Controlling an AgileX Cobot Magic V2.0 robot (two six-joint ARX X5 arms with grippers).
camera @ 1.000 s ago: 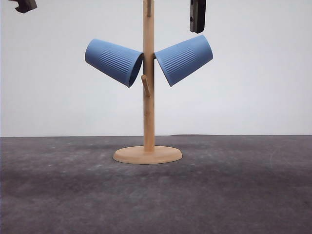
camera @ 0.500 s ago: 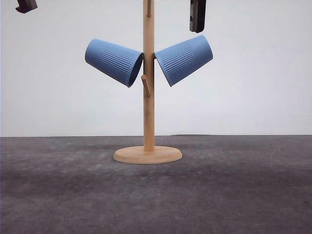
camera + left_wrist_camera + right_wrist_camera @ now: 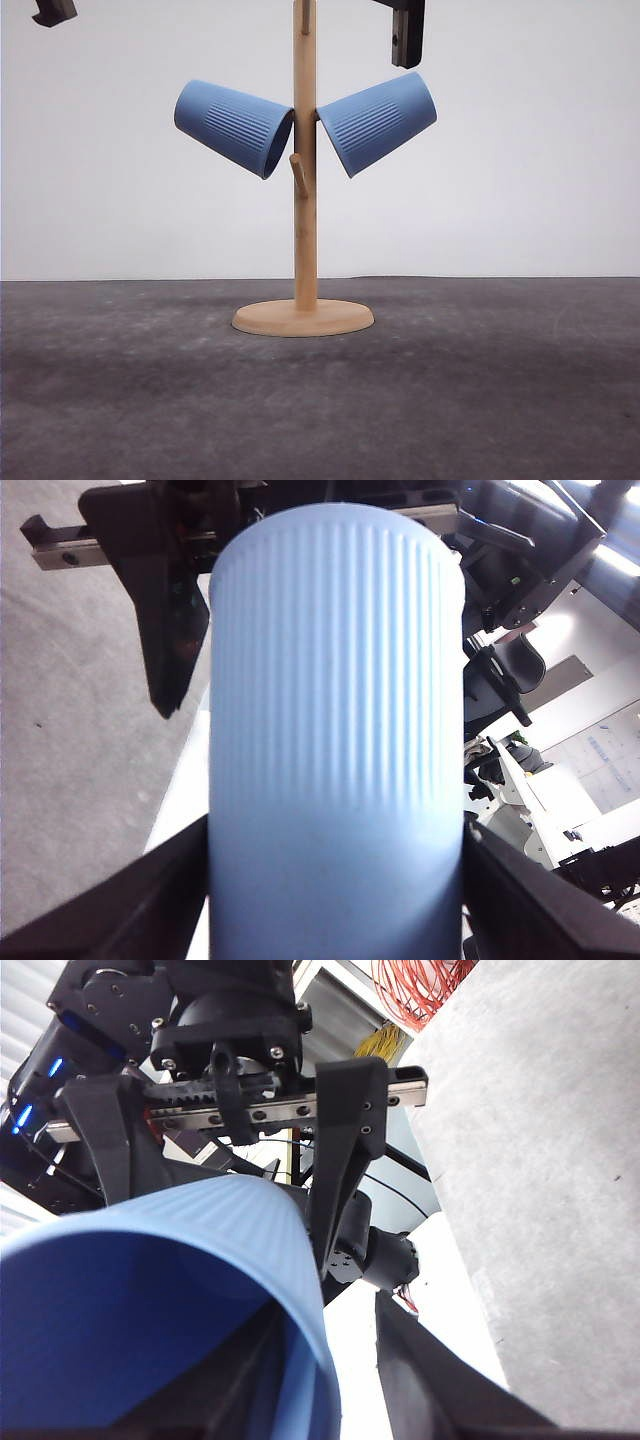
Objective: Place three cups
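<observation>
Two cups hang on the wooden cup tree, mouths toward the post, bases angled up and outward. Left cup sits on a peg left of the post, right cup on a peg right of it, both at roughly the same height, rims just beside the post. A bare peg sticks out of the post just below them. The tree's round base rests on the dark grey table, about mid-width, close to the far edge, with a white wall behind.

Left wrist view: a ribbed light-blue cup sits close in front of the camera, between the left gripper's dark fingers. The fingers are pressed against both sides of the cup wall; the left gripper is holding the cup.

Right wrist view: blue cup rim and wall are right up against the camera, with the right gripper's fingers on either side of it, one finger just beside the rim. Probably not clamped, but the angle is poor, so can't tell.

Front view: right gripper hangs just above the right cup's base, apart from it. Part of the left gripper shows at the top left corner, well away from the tree.
</observation>
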